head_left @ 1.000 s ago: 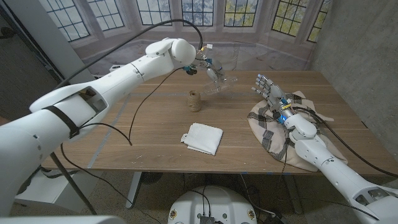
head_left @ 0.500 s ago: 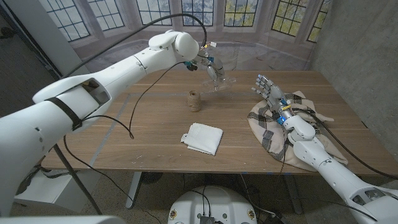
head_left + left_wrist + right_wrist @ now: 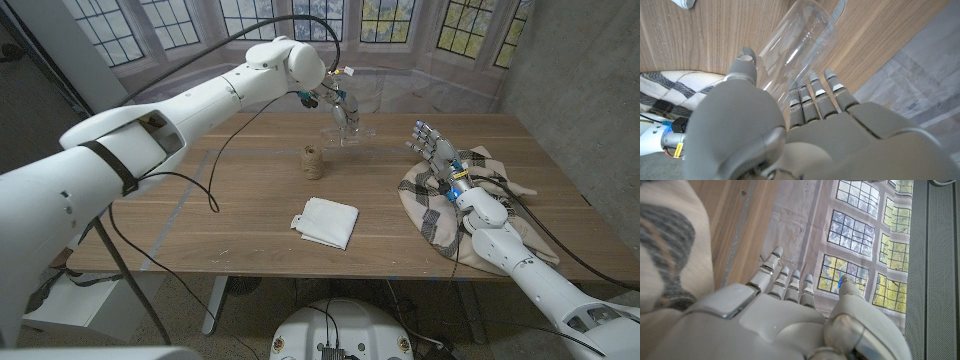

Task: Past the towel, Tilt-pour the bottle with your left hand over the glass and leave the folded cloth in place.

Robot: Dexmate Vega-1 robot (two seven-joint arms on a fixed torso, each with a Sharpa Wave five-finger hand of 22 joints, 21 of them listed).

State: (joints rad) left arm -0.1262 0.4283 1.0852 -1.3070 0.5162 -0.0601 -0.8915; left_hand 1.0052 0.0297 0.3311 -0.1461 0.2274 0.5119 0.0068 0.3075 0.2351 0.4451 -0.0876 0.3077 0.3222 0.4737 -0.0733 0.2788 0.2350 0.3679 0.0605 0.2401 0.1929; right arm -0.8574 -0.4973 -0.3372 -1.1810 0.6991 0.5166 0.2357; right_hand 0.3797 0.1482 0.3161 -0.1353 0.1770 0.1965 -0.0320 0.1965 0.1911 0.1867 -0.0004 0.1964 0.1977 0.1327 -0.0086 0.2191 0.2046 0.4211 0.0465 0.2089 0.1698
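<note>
My left hand (image 3: 328,98) grips a clear plastic bottle (image 3: 346,122) at the far middle of the table, holding it nearly level, well above the tabletop. In the left wrist view the bottle (image 3: 795,45) lies between the thumb and fingers of that hand (image 3: 790,135). A small brown ribbed object like a twine spool (image 3: 314,161) stands just nearer than the bottle and slightly to its left. The folded white cloth (image 3: 326,221) lies near the front middle. My right hand (image 3: 430,143) stands open, fingers up, over a checked towel (image 3: 432,205).
The checked towel (image 3: 665,245) bunches at the table's right side under my right forearm. A black cable (image 3: 215,190) hangs from the left arm over the table's left half. The wooden table (image 3: 240,225) ends close behind the bottle.
The bottle has turned from slightly tilted to nearly level. My left hand moved slightly right and farther back. The right hand and the folded cloth stayed put.
</note>
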